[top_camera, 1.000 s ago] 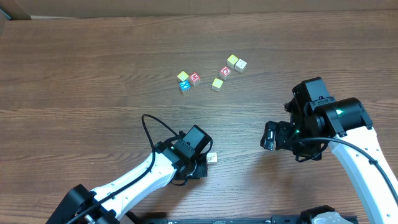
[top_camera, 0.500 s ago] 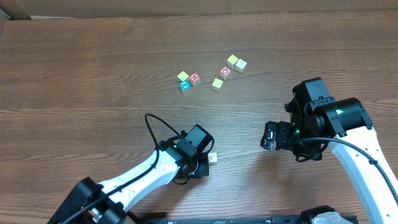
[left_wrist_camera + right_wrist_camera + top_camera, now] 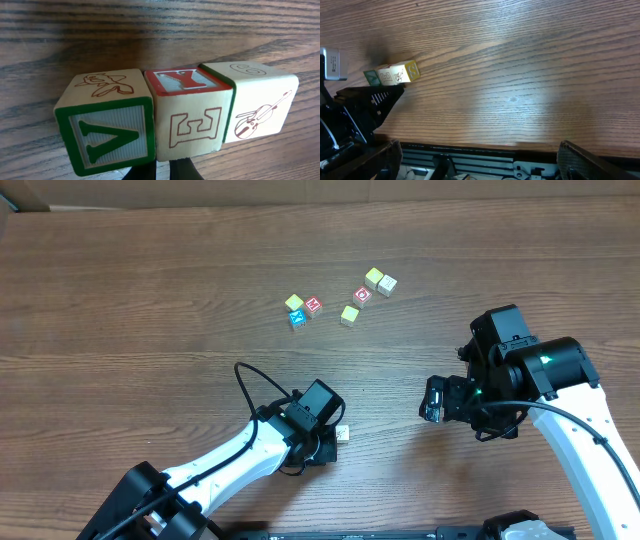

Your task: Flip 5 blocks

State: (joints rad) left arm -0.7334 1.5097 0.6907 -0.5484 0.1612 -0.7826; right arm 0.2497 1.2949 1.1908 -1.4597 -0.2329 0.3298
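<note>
Since a second ago, my left arm [image 3: 230, 465] has edged further into view. The left gripper [image 3: 164, 171] is pinched shut and empty, just beside a three-block row [image 3: 190, 112]. Other blocks [image 3: 349, 314] are scattered farther up the table. The right gripper [image 3: 435, 398] gapes wide, empty. The wood-grain table [image 3: 150, 300] is brown.

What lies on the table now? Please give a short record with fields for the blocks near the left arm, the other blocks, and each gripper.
near row: green V block, red Y block, violin block, side by side and touching
far blocks: seven, scattered at the upper middle, away from both arms
left gripper: shut, close in front of the row, holding nothing
right gripper: open, empty, away from all blocks
table: brown wood
</note>
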